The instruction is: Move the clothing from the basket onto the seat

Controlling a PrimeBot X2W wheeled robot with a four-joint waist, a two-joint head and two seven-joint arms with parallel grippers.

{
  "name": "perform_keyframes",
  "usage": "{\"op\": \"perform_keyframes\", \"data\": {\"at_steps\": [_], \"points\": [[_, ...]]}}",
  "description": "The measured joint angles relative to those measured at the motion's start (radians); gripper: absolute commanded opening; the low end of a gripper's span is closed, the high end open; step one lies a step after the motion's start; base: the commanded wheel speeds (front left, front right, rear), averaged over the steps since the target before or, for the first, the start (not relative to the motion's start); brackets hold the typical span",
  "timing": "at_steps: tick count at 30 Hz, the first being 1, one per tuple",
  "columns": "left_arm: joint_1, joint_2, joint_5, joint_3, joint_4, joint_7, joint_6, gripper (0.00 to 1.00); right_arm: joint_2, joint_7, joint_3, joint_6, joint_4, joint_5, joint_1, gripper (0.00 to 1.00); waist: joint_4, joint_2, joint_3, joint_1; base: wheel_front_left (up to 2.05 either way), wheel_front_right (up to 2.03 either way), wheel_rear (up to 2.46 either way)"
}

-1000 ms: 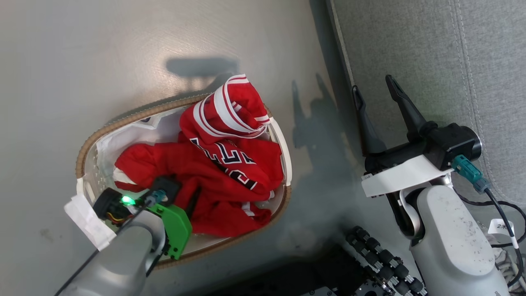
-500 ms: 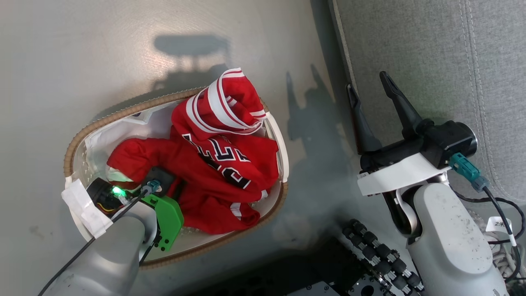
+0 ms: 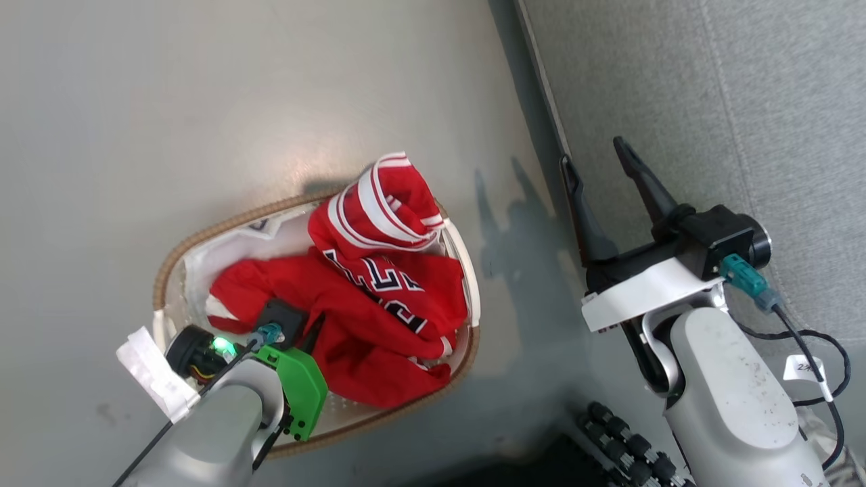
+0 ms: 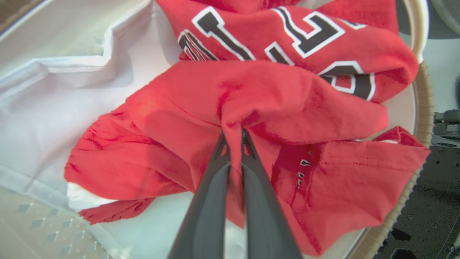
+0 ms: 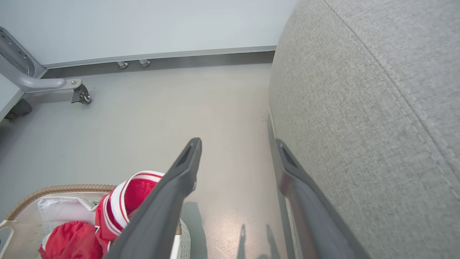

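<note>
left gripper (image 4: 235, 138) pinched tight on clothing (image 4: 287, 97) fold inside basket (image 4: 427, 108); right gripper (image 3: 592, 154) spread wide, empty.

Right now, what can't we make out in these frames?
- Left wrist view: clothing lettering partly folded under; the fabric hides how much the left gripper jaws pinch.
- Head view: those jaw tips, behind wrist and fabric; seat runs off the right edge.
- Right wrist view: basket mostly cut by the bottom edge.

A crumpled red jersey (image 3: 365, 338) with dark lettering lies heaped inside the oval white basket (image 3: 338, 411), near the grey seat (image 3: 744, 101).
</note>
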Motion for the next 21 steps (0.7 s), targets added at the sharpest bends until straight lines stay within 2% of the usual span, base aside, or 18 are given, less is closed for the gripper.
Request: {"op": "perform_keyframes", "data": {"at_steps": [8, 21], "points": [[0.085, 0.002, -0.015, 0.097, -0.091, 0.000, 0.000, 0.00, 0.000, 0.000, -0.008, 0.000, 0.052, -0.013, 0.024, 1.00, 0.032, 0.0000, -0.153, 0.0000, 0.00, 0.00, 0.00], [0.194, -0.006, 0.145, 0.294, -0.338, 0.001, 0.000, 0.00, 0.001, 0.000, -0.022, 0.000, 0.112, -0.062, 0.135, 1.00, 0.110, 0.0000, -0.395, -0.0001, 0.00, 0.00, 0.00]]}}
